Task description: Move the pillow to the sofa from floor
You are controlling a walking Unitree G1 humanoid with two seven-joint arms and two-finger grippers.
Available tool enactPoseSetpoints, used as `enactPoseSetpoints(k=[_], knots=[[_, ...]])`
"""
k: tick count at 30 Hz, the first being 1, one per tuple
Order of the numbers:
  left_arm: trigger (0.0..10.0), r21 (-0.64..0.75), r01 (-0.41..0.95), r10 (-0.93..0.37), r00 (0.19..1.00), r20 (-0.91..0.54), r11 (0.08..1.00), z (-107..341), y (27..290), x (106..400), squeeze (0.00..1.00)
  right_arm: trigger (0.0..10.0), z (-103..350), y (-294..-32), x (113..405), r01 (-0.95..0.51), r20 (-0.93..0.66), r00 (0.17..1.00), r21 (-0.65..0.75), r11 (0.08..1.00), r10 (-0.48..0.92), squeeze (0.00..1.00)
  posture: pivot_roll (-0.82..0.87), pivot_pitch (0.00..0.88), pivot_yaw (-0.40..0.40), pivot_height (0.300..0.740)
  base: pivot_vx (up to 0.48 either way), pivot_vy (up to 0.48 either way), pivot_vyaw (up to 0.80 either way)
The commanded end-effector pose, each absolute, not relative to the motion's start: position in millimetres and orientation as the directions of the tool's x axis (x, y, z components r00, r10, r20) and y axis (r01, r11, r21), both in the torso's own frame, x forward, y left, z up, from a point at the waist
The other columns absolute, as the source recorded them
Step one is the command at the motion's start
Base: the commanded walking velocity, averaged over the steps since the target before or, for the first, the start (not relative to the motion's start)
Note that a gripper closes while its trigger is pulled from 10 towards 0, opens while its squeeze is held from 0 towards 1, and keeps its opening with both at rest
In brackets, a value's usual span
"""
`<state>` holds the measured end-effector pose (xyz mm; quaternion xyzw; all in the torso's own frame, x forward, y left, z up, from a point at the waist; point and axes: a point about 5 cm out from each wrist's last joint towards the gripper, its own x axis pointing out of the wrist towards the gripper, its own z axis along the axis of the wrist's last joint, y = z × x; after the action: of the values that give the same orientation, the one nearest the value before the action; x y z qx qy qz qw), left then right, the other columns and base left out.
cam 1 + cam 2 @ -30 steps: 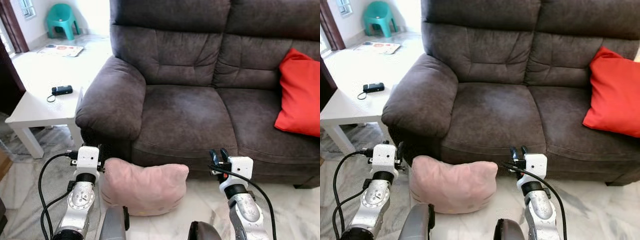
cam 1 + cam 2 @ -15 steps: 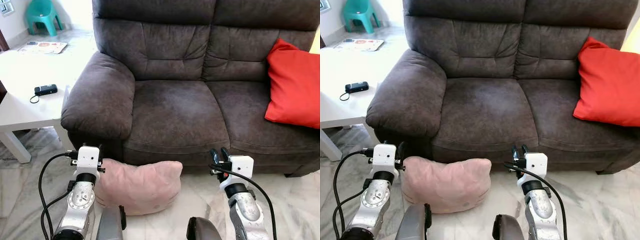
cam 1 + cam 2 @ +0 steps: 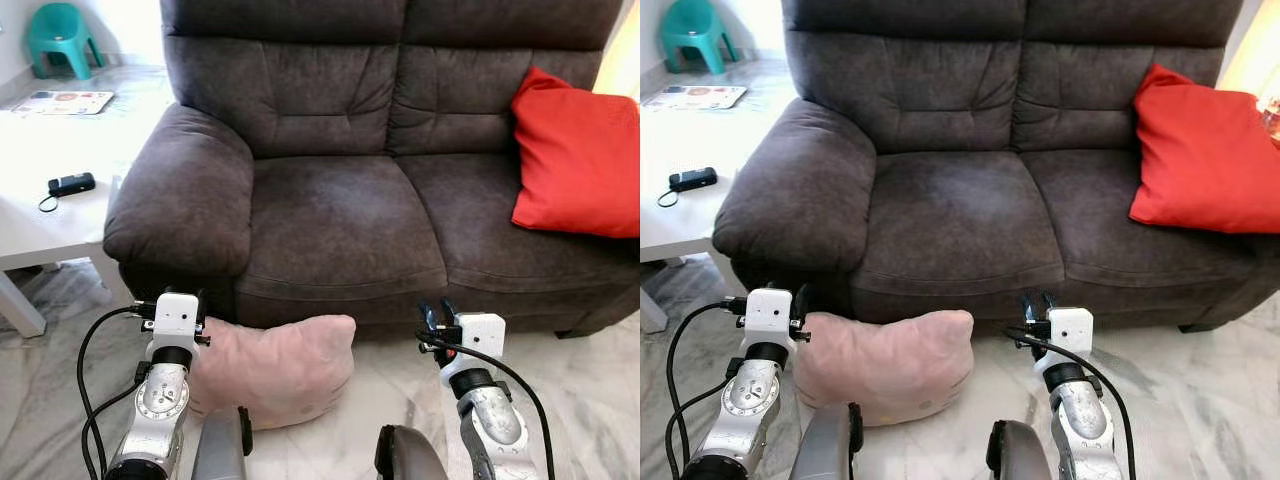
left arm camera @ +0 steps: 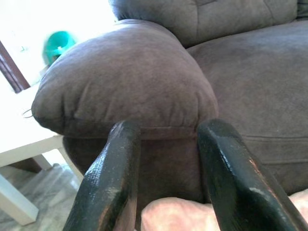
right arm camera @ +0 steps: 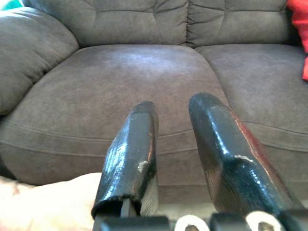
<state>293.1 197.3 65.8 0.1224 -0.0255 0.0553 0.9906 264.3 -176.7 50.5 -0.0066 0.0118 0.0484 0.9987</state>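
Observation:
A pink pillow (image 3: pixel 275 368) lies on the marble floor against the front of the dark brown sofa (image 3: pixel 340 215), below its left armrest (image 3: pixel 180 205). My left gripper (image 3: pixel 203 300) hovers just left of the pillow's top corner, open and holding nothing; the left wrist view shows its fingers (image 4: pixel 113 168) facing the armrest, with the pillow's edge (image 4: pixel 173 216) below them. My right gripper (image 3: pixel 437 310) hangs to the right of the pillow, apart from it, open and facing the seat cushion (image 5: pixel 144 72). The pillow's corner (image 5: pixel 53 202) appears in the right wrist view.
A red cushion (image 3: pixel 575 155) leans on the sofa's right seat. A low white table (image 3: pixel 50 215) with a small black device (image 3: pixel 70 184) stands left of the armrest. A teal plastic chair (image 3: pixel 60 35) is far back left. Bare marble floor (image 3: pixel 580 400) lies to the right.
The whole picture has slid left, so the camera has turned right along the sofa. The pillow lies as before and both grippers have moved a little.

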Motion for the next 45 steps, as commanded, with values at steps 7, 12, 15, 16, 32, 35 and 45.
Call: enactPoseSetpoints(k=[7, 12, 15, 16, 32, 35, 45], knots=[[10.0, 0.232, -0.114, 0.106, 0.993, 0.046, 0.966, 64, 200, 293, 0.0, 10.0, 55, -172, 268, -0.12, -0.004, 0.993, -0.01, 0.993, 0.12, 0.0, 0.05, 0.0, -0.06, 0.553, 0.0, 0.0, 0.8], [10.0, 0.232, -0.115, 0.106, 0.993, 0.047, 0.966, 65, 200, 294, 0.0, 10.0, 54, -171, 267, -0.127, -0.009, 0.992, -0.017, 0.992, 0.126, 0.0, 0.05, 0.0, -0.061, 0.553, 0.0, 0.0, 0.8], [10.0, 0.232, -0.112, 0.104, 0.994, 0.046, 0.966, 65, 200, 294, 0.0, 10.0, 53, -171, 267, -0.129, -0.012, 0.992, -0.015, 0.992, 0.129, 0.0, 0.05, 0.0, -0.063, 0.553, 0.0, 0.0, 0.8], [10.0, 0.232, -0.112, 0.104, 0.993, 0.046, 0.966, 65, 200, 294, 0.0, 10.0, 53, -171, 267, -0.13, -0.012, 0.991, -0.015, 0.991, 0.13, 0.0, 0.05, 0.0, -0.063, 0.553, 0.0, 0.0, 0.8], [10.0, 0.174, -0.046, 0.047, 0.999, 0.001, 0.984, 58, 190, 293, 0.0, 10.0, 49, -171, 266, -0.136, -0.036, 0.99, -0.002, 0.991, 0.135, 0.0, 0.05, 0.0, -0.069, 0.553, 0.0, 0.0, 0.17], [10.0, 0.18, -0.04, 0.044, 0.999, -0.017, 0.983, 55, 190, 292, 0.0, 10.0, 49, -170, 265, -0.144, -0.038, 0.989, -0.015, 0.989, 0.143, 0.0, 0.05, 0.0, -0.069, 0.553, 0.0, 0.0, 0.0], [10.0, 0.186, -0.041, 0.047, 0.998, -0.031, 0.982, 53, 191, 291, 0.0, 10.0, 49, -169, 265, -0.157, -0.039, 0.987, -0.043, 0.987, 0.155, 0.0, 0.05, 0.0, -0.07, 0.553, 0.195, 0.0, 0.08]])
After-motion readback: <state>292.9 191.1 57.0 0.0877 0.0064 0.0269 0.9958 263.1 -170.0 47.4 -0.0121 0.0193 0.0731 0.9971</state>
